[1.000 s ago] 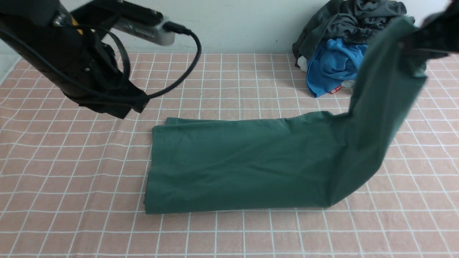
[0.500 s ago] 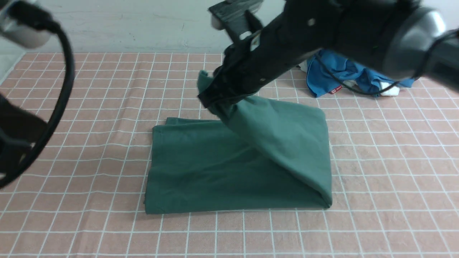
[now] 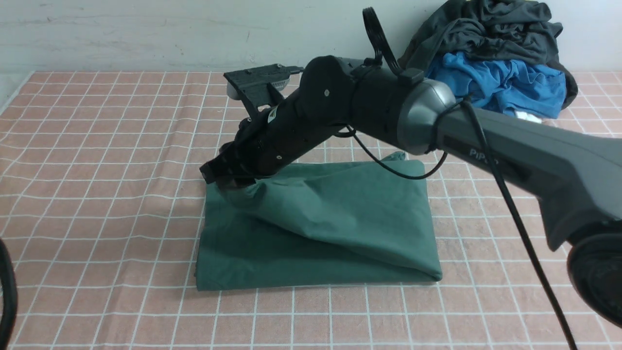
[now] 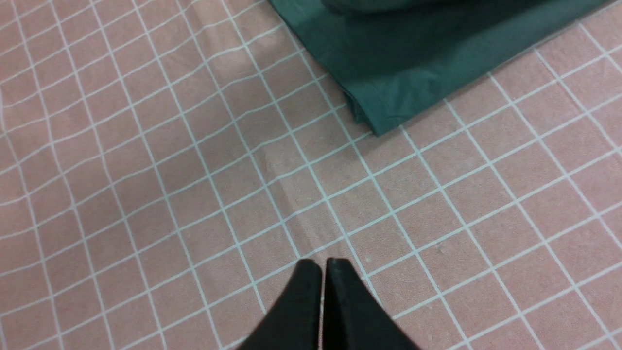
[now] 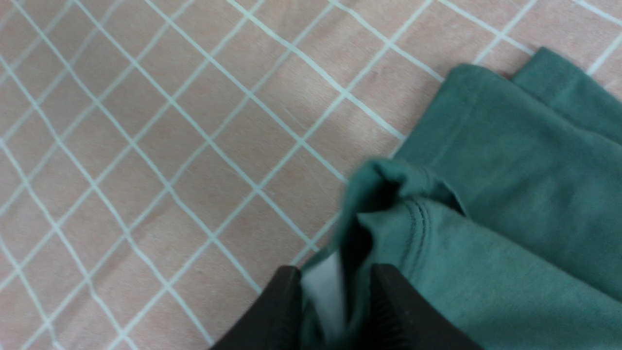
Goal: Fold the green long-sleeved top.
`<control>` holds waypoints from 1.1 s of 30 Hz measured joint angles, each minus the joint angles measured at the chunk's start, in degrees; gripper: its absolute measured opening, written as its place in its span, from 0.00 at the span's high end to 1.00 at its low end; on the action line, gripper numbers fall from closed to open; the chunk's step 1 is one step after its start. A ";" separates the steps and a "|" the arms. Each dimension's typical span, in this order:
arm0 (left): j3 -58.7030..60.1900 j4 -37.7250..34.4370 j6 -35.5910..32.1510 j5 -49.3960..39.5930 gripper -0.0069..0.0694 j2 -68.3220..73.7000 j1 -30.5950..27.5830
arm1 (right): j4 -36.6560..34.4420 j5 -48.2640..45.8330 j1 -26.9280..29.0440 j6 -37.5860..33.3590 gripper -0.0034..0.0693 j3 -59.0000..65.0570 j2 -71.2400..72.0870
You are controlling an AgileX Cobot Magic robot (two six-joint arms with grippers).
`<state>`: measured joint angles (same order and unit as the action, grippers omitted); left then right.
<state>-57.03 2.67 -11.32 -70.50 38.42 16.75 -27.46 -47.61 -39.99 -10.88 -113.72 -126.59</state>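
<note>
The green long-sleeved top [image 3: 340, 218] lies in the middle of the table, its right half brought over onto its left half and still puffed up at the fold. My right gripper [image 3: 221, 177] is low over the top's far left corner. In the right wrist view the right gripper [image 5: 335, 287] is open, with a hemmed edge of the top [image 5: 510, 170] and a white label lying loosely between the parted fingers. My left gripper [image 4: 323, 265] is shut and empty, above bare tablecloth off the top's near left corner [image 4: 418, 53].
A pink checked tablecloth [image 3: 97, 146] covers the table. At the back right a dark grey garment [image 3: 486, 24] is heaped on a bright blue one [image 3: 500, 82] against the wall. My right arm reaches across the top from the right.
The right arm swept from the far right to the left with the top's right end and laid it over the left half; its jaws have parted. The left arm left the front view.
</note>
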 joint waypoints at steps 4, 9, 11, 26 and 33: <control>3.96 2.04 3.73 1.00 0.91 -4.06 0.00 | -0.18 -5.40 0.00 0.00 0.43 -1.08 2.44; 11.71 4.38 10.18 3.22 0.91 -12.26 0.00 | 8.35 -16.58 0.12 -0.03 0.37 -2.00 7.34; 14.79 4.67 12.68 4.83 0.91 -16.12 0.00 | 13.28 -20.95 0.16 0.54 0.38 -2.07 8.66; 19.84 4.74 17.55 8.79 0.91 -27.33 0.00 | 23.05 -20.02 0.41 4.52 0.68 19.01 35.42; 19.84 4.63 17.55 8.84 0.91 -27.33 0.00 | 21.93 -6.31 0.41 5.44 0.77 39.81 59.98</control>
<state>-37.18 7.30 6.23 -61.66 11.09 16.75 -5.53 -53.92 -39.58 -5.44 -73.92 -66.61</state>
